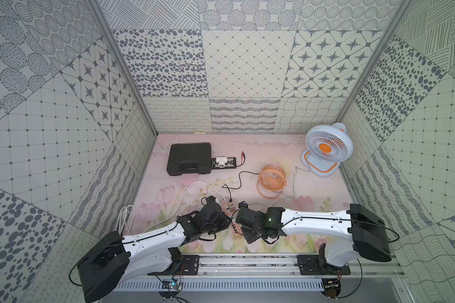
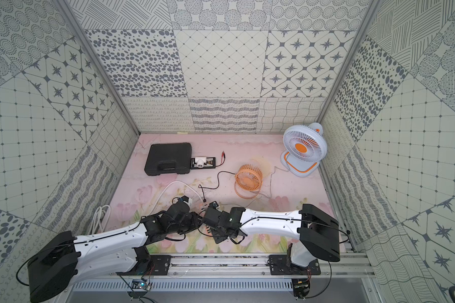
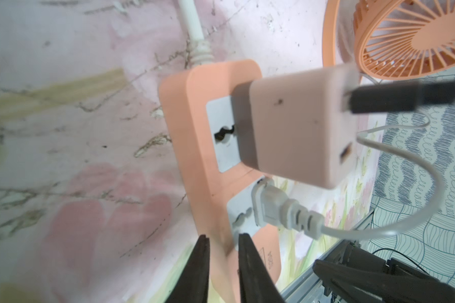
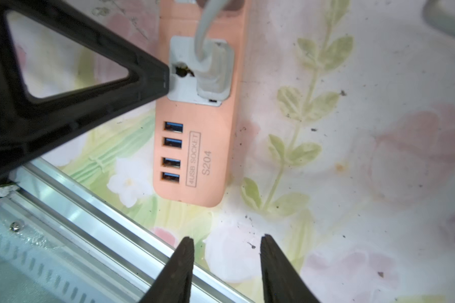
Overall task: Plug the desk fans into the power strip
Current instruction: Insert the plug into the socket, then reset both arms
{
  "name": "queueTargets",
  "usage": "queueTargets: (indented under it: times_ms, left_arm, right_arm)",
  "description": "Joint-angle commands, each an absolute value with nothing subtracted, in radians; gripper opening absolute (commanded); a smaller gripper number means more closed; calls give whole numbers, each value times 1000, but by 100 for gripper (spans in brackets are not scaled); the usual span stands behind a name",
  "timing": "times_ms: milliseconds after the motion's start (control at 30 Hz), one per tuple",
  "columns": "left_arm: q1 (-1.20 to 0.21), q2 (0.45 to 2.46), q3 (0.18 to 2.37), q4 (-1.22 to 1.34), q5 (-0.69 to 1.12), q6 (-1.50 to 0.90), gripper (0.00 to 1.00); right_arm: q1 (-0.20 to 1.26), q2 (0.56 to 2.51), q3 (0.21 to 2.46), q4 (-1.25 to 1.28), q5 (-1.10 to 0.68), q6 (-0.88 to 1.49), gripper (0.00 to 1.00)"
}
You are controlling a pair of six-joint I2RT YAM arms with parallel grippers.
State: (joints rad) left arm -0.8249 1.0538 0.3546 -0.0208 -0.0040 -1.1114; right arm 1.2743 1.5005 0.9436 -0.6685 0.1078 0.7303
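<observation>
The peach-orange power strip point(image 3: 195, 157) point(image 4: 216, 136) lies on the floral mat near the front rail. A white plug point(image 3: 273, 207) point(image 4: 213, 70) sits in its socket nearest the USB ports. Its thin white cord leads off toward the white and orange desk fan point(image 1: 329, 148) point(image 2: 305, 147) at the back right. My left gripper point(image 3: 222, 236) is shut on the strip's long edge beside that socket. My right gripper point(image 4: 227, 237) hangs open over the mat just past the strip's USB end, with nothing between its fingers.
A pink adapter point(image 3: 294, 126) with a black cable fills the strip's other socket. A small orange fan point(image 1: 272, 179) stands mid-mat. A black case point(image 1: 189, 158) and a black box with a white adapter point(image 1: 222, 162) lie at the back left. The strip's coiled cord point(image 1: 125, 217) lies left.
</observation>
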Motion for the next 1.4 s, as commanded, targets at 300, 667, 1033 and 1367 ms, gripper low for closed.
queueTargets:
  times_ms: [300, 667, 1033, 1367]
  left_arm:
    - [-821, 782, 446, -253, -59, -1017, 35]
    - [-818, 672, 807, -615, -628, -702, 94]
    - [-657, 818, 722, -259, -1011, -531, 99]
    - [-199, 1215, 725, -51, -776, -512, 99]
  right_arm:
    - [1279, 1142, 801, -545, 274, 730, 48]
    - [1276, 776, 685, -513, 577, 828, 80]
    - [716, 723, 697, -551, 458, 575, 97]
    - [138, 844, 611, -351, 439, 479, 97]
